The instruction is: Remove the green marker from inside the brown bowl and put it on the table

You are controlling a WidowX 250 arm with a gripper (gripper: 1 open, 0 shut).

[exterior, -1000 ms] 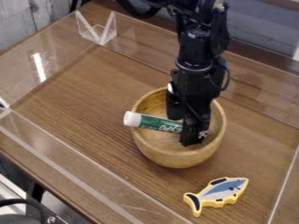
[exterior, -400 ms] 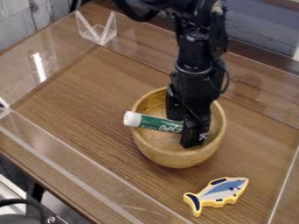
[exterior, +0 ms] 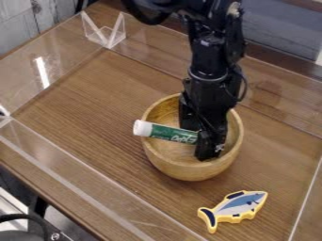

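Note:
The green marker [exterior: 161, 132] lies across the inside of the brown bowl [exterior: 189, 164], its white cap end [exterior: 139, 126] resting toward the bowl's left rim. My gripper [exterior: 198, 135] reaches straight down into the bowl from above, open, with its dark fingers [exterior: 209, 141] straddling the right part of the marker. The marker's right end is hidden behind the fingers. The bowl stands on the table [exterior: 101, 94], right of centre.
A blue-and-yellow fish toy [exterior: 234, 208] lies on the table in front of the bowl to the right. Low clear acrylic walls [exterior: 51, 169] run along the table's edges, and a clear angled stand [exterior: 104, 30] sits at the back left.

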